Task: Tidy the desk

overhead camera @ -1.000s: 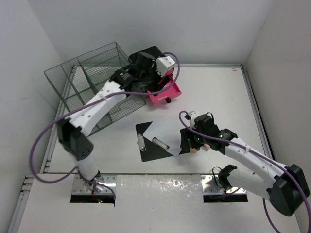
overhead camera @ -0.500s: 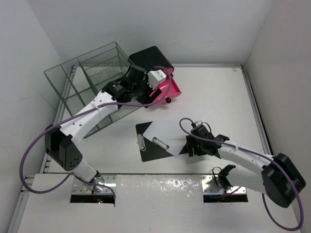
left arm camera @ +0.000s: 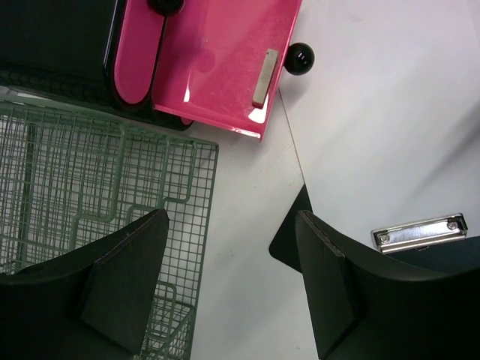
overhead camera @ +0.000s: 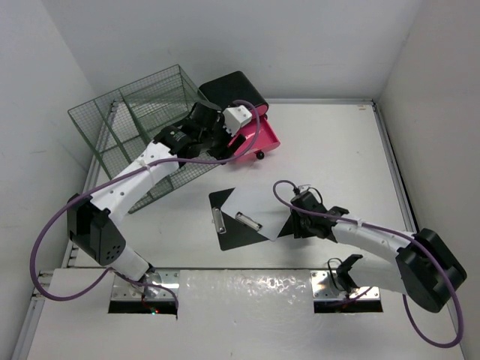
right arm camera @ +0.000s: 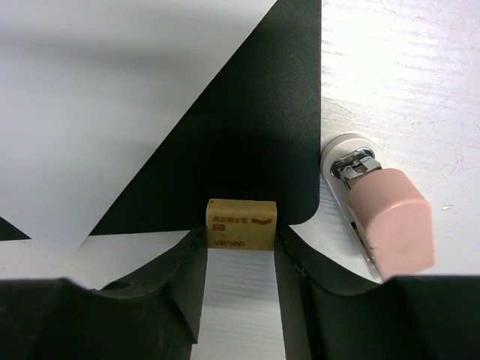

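Lowered since before, right gripper (right arm camera: 240,241) pinches one eraser (right arm camera: 241,223); left gripper (left arm camera: 230,225) hangs spread near one pink drawer (left arm camera: 217,60).

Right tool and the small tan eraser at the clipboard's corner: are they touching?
Touching. The right wrist view shows the eraser wedged between the right tool fingers, both sides flush against it with no gap.

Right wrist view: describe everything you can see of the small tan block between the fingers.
The eraser is a small tan rectangular block, matte and rubbery-looking, with dark printing on its face too small to read. It sits level in the right gripper, one finger against each short end, no gap showing. Its far part overlaps the corner edge of the black clipboard; whether it rests on it or is lifted I cannot tell.
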### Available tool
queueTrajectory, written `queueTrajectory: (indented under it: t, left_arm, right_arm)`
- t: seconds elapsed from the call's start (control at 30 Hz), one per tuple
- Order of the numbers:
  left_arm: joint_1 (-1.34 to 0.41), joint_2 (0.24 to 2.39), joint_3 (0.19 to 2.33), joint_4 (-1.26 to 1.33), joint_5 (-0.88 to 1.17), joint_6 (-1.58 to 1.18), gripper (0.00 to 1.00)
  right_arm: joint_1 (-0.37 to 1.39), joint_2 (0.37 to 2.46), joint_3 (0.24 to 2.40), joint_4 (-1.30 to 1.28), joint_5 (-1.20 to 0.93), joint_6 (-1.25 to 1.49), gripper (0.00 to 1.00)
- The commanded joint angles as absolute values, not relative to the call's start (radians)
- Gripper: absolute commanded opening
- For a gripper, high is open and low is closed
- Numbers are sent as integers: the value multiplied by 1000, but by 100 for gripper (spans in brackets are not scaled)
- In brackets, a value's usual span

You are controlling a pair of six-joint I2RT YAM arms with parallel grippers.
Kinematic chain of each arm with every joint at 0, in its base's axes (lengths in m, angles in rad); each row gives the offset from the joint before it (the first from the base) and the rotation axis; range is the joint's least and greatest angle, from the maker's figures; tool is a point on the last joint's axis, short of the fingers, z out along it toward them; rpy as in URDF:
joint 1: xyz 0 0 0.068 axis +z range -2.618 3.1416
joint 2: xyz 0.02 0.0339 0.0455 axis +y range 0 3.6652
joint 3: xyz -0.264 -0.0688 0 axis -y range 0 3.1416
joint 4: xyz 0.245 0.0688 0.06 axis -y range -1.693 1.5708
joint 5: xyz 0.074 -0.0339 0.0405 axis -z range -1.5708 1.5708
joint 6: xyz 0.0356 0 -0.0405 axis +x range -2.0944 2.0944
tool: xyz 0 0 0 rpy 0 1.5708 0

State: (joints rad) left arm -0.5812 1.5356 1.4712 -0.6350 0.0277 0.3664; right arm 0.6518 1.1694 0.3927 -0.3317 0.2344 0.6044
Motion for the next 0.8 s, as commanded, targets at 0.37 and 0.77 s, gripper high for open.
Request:
queueTrajectory:
  t: [0.37, 0.77]
  left_arm:
    - [-566, 1494, 1532, -653, 31, 388, 67]
    - [-390, 1422, 1628, -687, 78, 295, 69]
  right_arm:
    - [658, 1158, 524, -477, 282, 497, 0]
    - [655, 1199, 906, -324, 258, 246, 0]
